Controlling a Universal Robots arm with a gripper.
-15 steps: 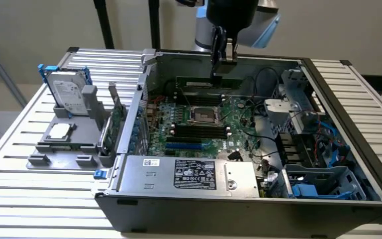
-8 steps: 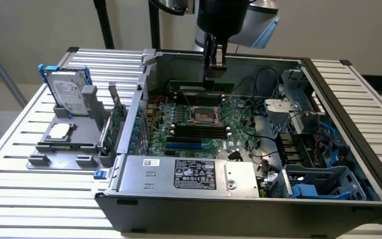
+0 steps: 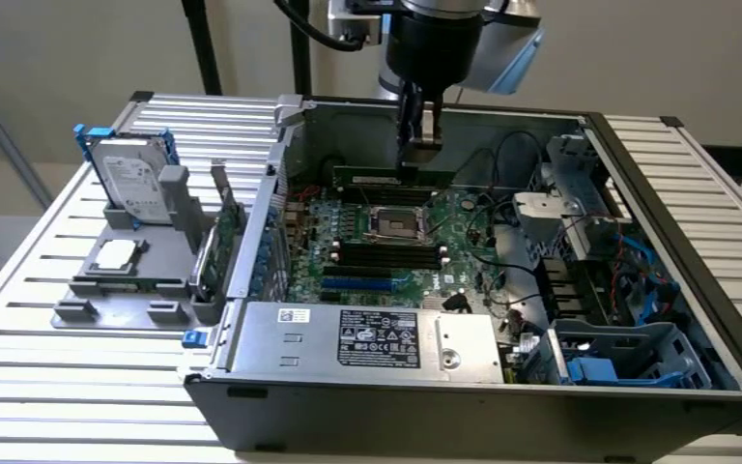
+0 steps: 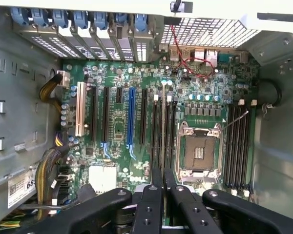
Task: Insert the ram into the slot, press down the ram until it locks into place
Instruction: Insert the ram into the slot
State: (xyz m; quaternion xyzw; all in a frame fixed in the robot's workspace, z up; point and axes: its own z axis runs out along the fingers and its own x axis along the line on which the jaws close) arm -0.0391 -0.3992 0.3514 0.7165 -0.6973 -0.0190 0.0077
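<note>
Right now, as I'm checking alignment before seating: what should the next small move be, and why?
Probably ease straight down. The claw grips the ram above the board, and in the wrist view its thin edge runs along the black slots beside the CPU socket, not yet seated.

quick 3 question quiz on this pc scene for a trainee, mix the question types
1. True or false: the gripper is shut on the ram.
2. In the exterior view, where is the ram relative to the CPU socket? A beyond it; B in front of it; C to its right.
3. Fill in: the hard drive stands outside the case, on the exterior view's ____.
Key: 1 true; 2 A; 3 left.
</note>
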